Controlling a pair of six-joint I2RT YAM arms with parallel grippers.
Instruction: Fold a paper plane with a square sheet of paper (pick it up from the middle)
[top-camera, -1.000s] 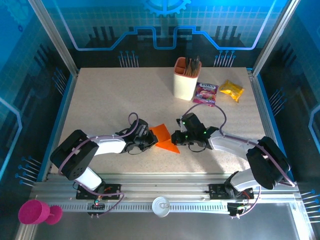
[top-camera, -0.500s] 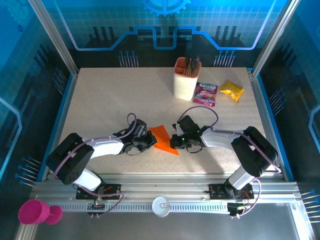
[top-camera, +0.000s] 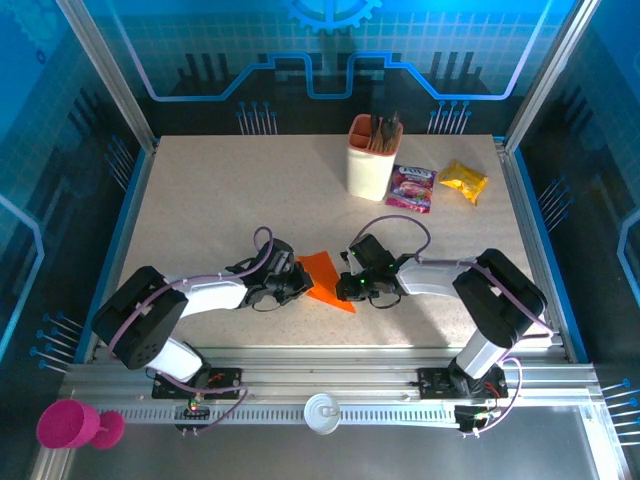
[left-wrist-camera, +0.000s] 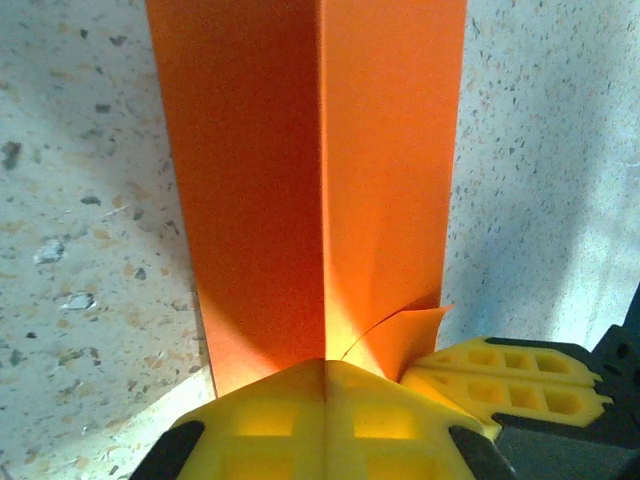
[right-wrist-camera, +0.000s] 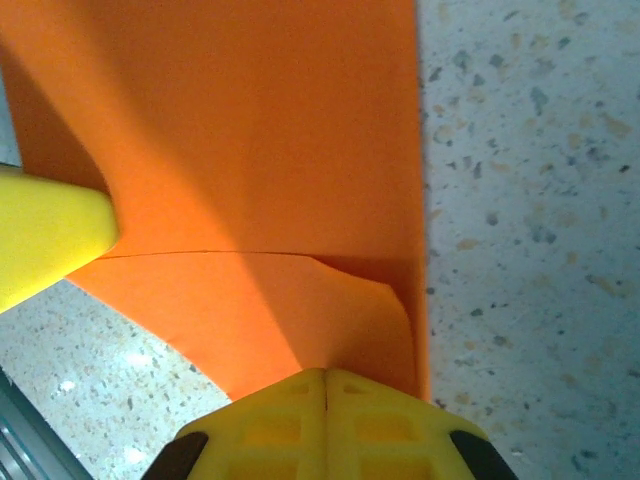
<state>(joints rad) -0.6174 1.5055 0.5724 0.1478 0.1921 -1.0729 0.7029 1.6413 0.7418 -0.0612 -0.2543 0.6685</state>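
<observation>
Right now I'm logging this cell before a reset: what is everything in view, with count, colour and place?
square sheet of paper: one, bright orange, folded, near middle of the table, between the arms
holder cup: one, peach, far side right of centre, dark utensils inside
pink snack packet: one, pink-purple, just right of the cup
yellow snack packet: one, yellow, far right
table: one, speckled beige
magenta cup: one, off the table, near left corner
white disc: one, on the near rail
left end effector: yellow fingers, shut on the paper
right end effector: yellow fingers, shut on the paper
</observation>
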